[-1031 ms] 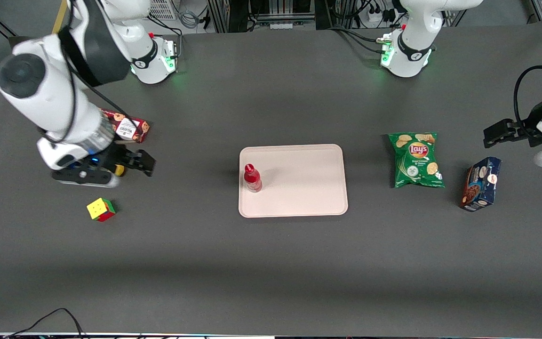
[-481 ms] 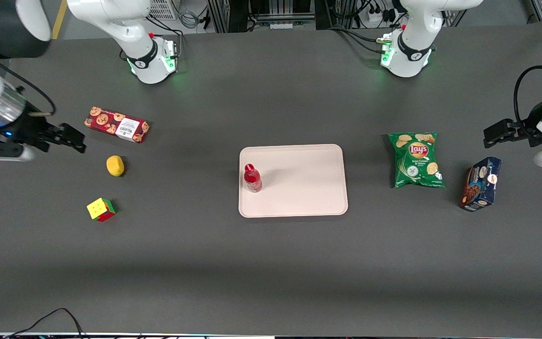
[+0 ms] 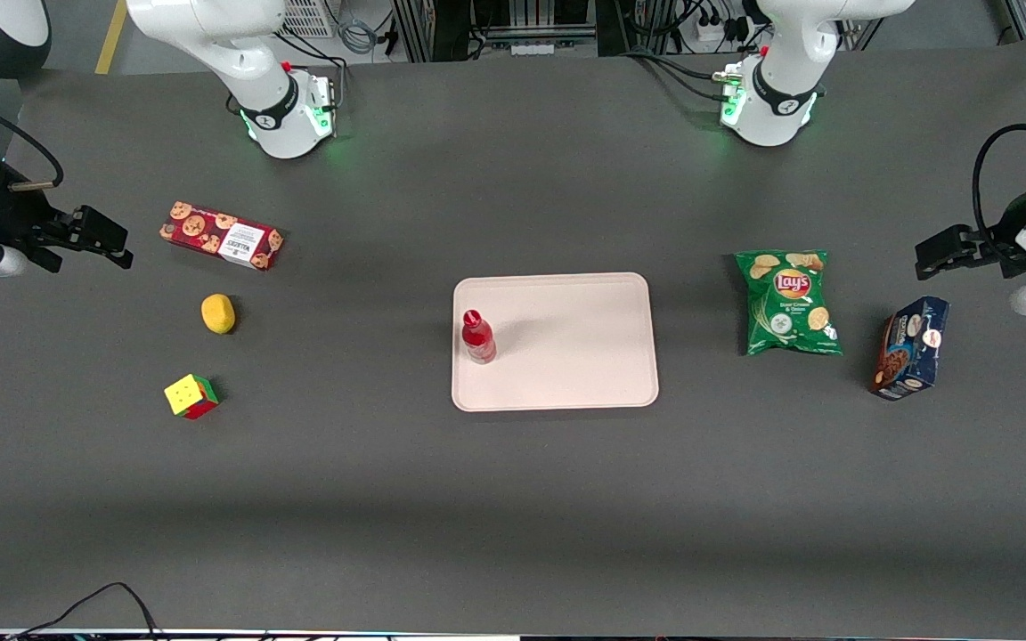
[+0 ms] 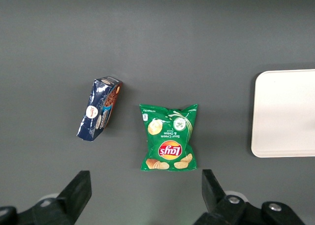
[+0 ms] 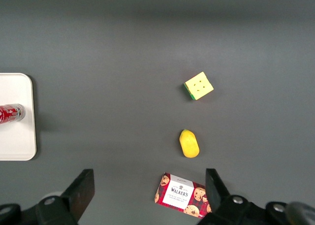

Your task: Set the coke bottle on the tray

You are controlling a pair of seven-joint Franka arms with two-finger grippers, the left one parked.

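Note:
The coke bottle (image 3: 478, 336), small and red with a red cap, stands upright on the pale pink tray (image 3: 566, 356), close to the tray's edge that faces the working arm. It also shows in the right wrist view (image 5: 11, 113) on the tray (image 5: 15, 136). My gripper (image 3: 108, 240) is open and empty, high above the table at the working arm's end, far from the tray. Its fingers (image 5: 83, 188) are spread wide with nothing between them.
A red cookie box (image 3: 222, 236), a yellow lemon (image 3: 218, 313) and a puzzle cube (image 3: 191, 396) lie toward the working arm's end. A green Lay's bag (image 3: 787, 301) and a dark blue box (image 3: 909, 347) lie toward the parked arm's end.
My gripper has drawn away from above the lemon toward the working arm's end of the table and risen. The lemon came into view. The bottle has stayed on the tray.

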